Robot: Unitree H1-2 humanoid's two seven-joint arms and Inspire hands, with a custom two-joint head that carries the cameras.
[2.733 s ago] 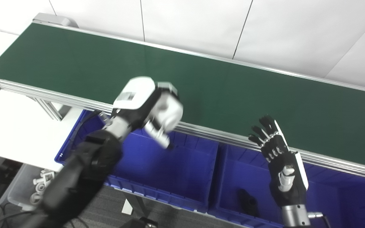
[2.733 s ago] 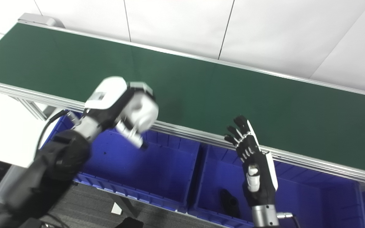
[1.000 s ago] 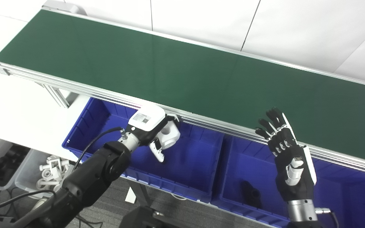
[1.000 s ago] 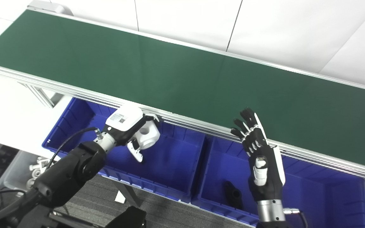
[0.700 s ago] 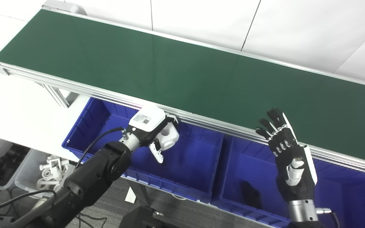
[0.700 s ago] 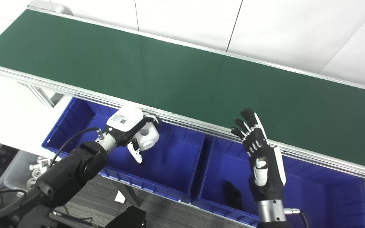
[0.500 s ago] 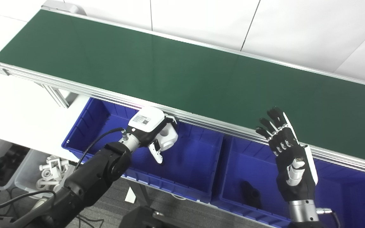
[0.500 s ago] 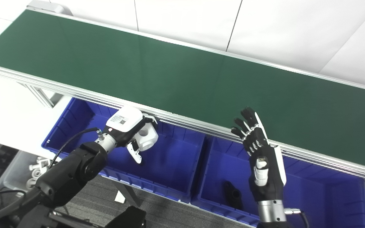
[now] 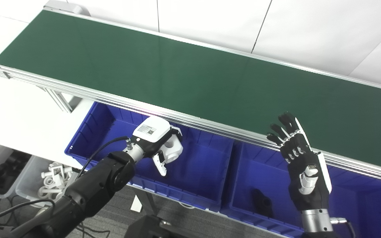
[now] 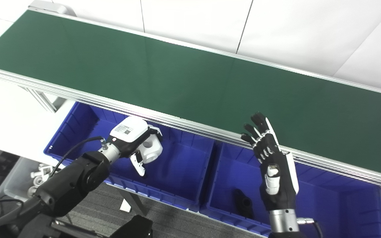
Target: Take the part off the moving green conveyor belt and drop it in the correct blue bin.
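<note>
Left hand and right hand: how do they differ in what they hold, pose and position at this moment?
The left hand is shut on a white part, while the right hand holds nothing, its fingers apart. The left hand points down into the left blue bin; the right hand is raised upright, fingertips by the green conveyor belt rail. The left hand shows a white back, the right a black palm. Both hang over blue bins.
</note>
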